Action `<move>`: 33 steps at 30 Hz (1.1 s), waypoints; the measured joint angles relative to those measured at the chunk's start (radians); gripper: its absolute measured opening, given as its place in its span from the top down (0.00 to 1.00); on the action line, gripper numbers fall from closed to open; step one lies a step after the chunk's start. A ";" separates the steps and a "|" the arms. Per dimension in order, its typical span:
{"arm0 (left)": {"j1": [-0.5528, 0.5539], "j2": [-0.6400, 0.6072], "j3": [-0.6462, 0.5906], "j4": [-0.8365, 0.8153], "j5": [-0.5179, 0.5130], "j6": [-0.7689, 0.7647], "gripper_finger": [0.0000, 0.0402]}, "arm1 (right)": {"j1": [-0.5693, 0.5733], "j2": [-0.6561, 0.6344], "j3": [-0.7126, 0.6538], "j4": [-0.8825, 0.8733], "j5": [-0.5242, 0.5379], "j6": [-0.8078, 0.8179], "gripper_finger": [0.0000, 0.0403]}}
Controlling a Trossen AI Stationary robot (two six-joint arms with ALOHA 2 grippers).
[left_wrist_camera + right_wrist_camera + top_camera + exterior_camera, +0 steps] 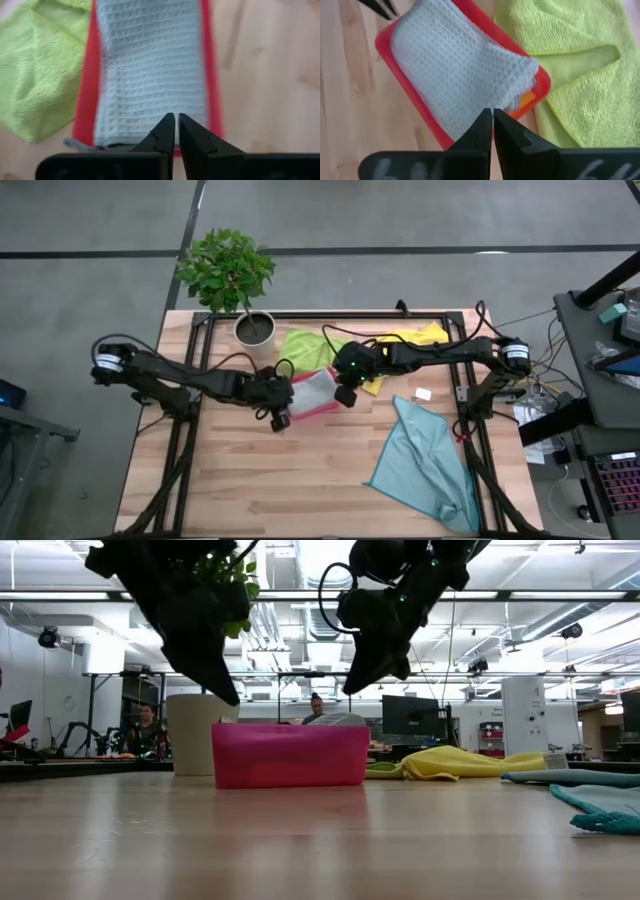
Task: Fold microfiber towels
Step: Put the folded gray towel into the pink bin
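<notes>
We worked on a wooden table (300, 480) in an open workshop. The folded pale grey towel (150, 70) lay in the pink tray (288, 754) at centre. The left gripper (176, 131) and right gripper (492, 125) hovered above it, fingers together, empty. The teal towel (430, 460) lay on the table at the near right.

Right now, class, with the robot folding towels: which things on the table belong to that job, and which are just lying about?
Belong to the job:
- pale grey towel, folded in the tray
- lime green towel
- yellow towel
- teal-blue towel
- left gripper and right gripper, both shut above the tray

Lying about:
- pink tray
- potted plant
- small white tag
</notes>
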 joint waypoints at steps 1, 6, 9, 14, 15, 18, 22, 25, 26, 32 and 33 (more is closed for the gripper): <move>0.001 0.008 -0.005 0.002 -0.019 0.002 0.98 | 0.000 0.000 0.002 0.006 0.000 -0.003 0.98; 0.018 0.059 -0.022 0.082 -0.037 0.004 1.00 | 0.000 0.020 -0.008 0.132 0.001 -0.023 0.98; 0.028 0.097 -0.023 0.097 -0.072 0.004 1.00 | 0.000 0.080 -0.010 0.191 0.003 -0.040 0.98; 0.043 0.153 -0.027 0.104 -0.080 -0.008 1.00 | -0.007 0.176 0.000 0.182 0.072 -0.047 0.98; 0.044 0.164 -0.027 0.104 -0.081 -0.024 1.00 | -0.007 0.185 0.003 0.160 0.081 -0.048 0.98; 0.044 0.196 -0.023 0.112 -0.086 -0.050 1.00 | -0.008 0.201 0.006 0.140 0.088 -0.061 0.98; 0.044 0.222 -0.011 0.112 -0.091 -0.070 1.00 | -0.007 0.205 0.006 0.141 0.090 -0.064 0.98; 0.044 0.222 -0.002 0.102 -0.089 -0.067 1.00 | -0.007 0.187 0.007 0.128 0.087 -0.064 0.98; 0.044 0.217 0.001 0.097 -0.085 -0.067 1.00 | -0.005 0.175 0.006 0.118 0.087 -0.063 0.98; 0.043 0.139 0.010 0.086 -0.050 -0.021 1.00 | 0.008 0.071 0.005 0.062 0.093 -0.051 0.98; 0.043 0.125 0.010 0.088 -0.029 -0.014 1.00 | 0.012 0.055 0.005 0.052 0.093 -0.043 0.98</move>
